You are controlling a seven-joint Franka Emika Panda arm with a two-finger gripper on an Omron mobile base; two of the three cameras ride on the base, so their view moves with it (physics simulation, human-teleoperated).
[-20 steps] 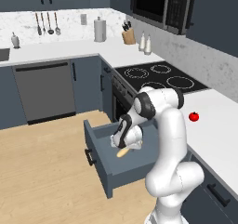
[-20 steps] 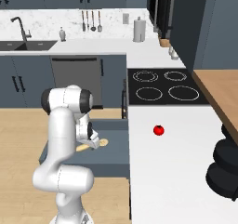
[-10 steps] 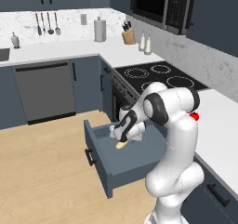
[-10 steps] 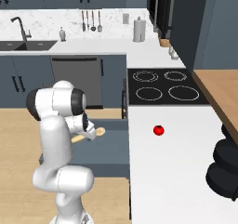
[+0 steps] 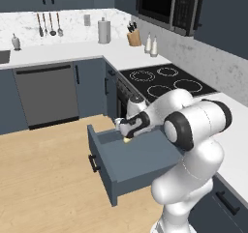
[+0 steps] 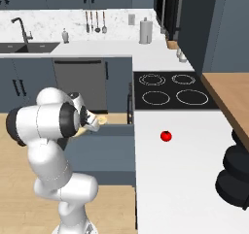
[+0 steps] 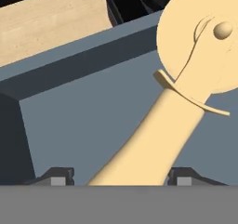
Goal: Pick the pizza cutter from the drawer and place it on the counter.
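The tan pizza cutter [image 7: 188,91] is clamped by its handle in my gripper [image 7: 121,179], which is shut on it, the round disc pointing away from the hand. From the left base view, the gripper [image 5: 127,132] hangs just over the back end of the open slate-blue drawer [image 5: 145,171], a bit of the pizza cutter [image 5: 127,140] showing beneath it. From the right, the pizza cutter [image 6: 101,122] pokes out of the gripper [image 6: 93,124] above the drawer [image 6: 109,155]. The white counter [image 6: 185,184] stretches to the right of the drawer.
A small red tomato [image 6: 166,136] lies on the counter near the black cooktop [image 6: 168,91]. A dishwasher [image 5: 46,94] stands to the left, over the wooden floor [image 5: 43,179]. A knife block [image 5: 133,37] and bottles sit on the back counter.
The gripper has risen a little with the pizza cutter, lifting it off the drawer floor toward the drawer's back end. The arm's elbow has swung outward.
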